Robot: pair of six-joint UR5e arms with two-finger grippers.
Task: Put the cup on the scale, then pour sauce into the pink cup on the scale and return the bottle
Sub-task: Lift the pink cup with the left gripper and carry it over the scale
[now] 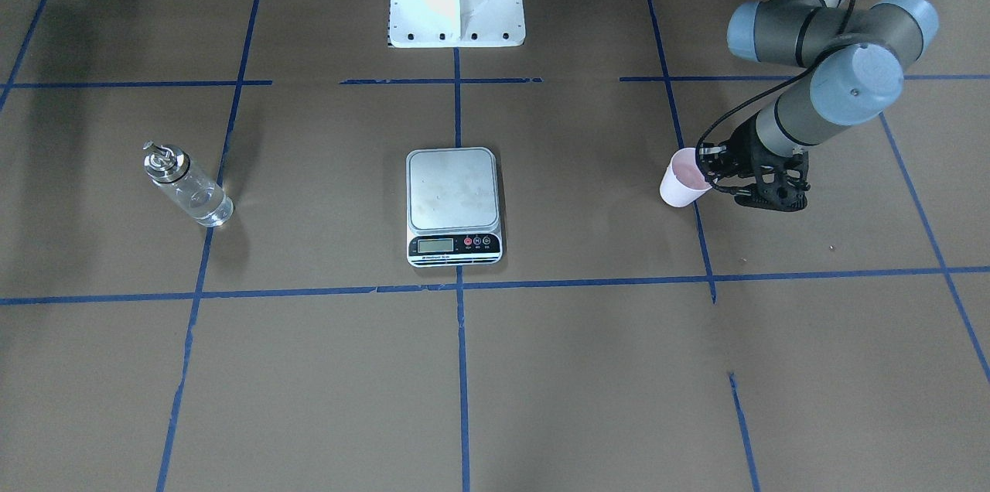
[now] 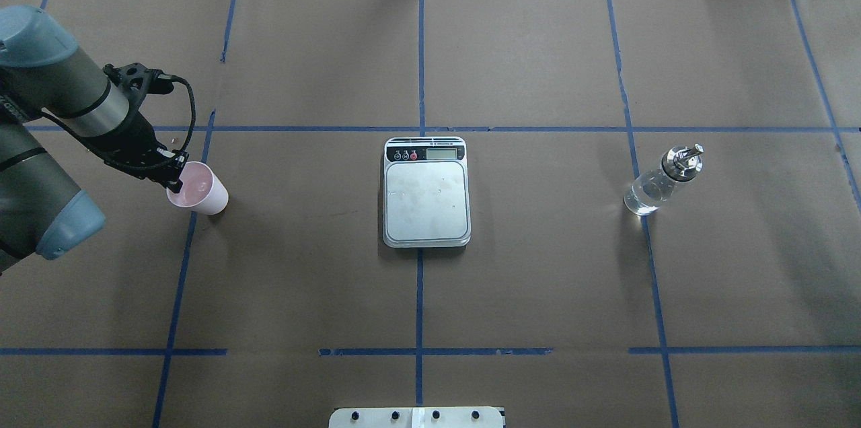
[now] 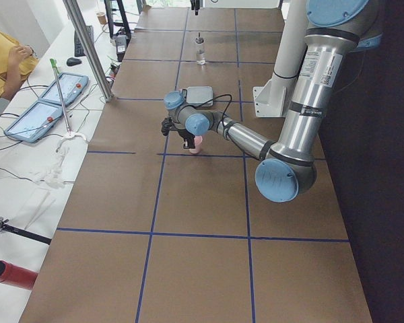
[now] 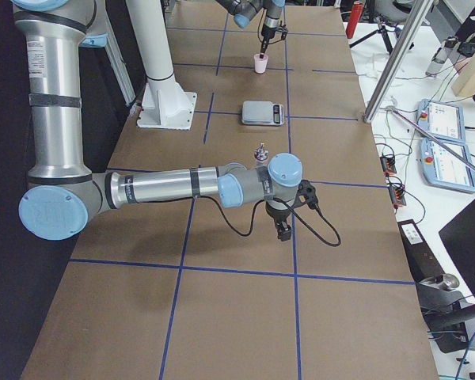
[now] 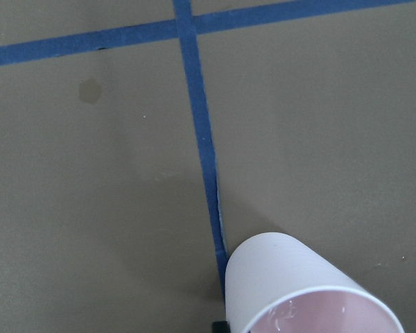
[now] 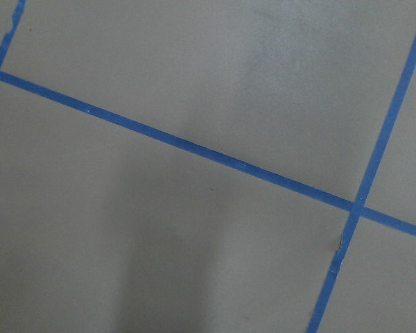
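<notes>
Pale pink, the cup stood upright far out on the robot's left side of the brown paper table, just beside a blue tape line. The left gripper was at its rim, on the side nearest the arm, with its fingers drawn close. It appeared to have the rim pinched, though the fingertips were mostly hidden. I could not tell whether the cup's base touched the paper.

The scale lay at the table's middle, well apart from the cup, with its display strip on the far side from the robot. The bottle stood upright well to the right of the scale, silver cap on. The sauce (clear as water) showed only faintly through the glass.

The right gripper hung pointing down over the paper, further right than the bottle. Only the side view caught it, so whether it was open or closed could not be told.
</notes>
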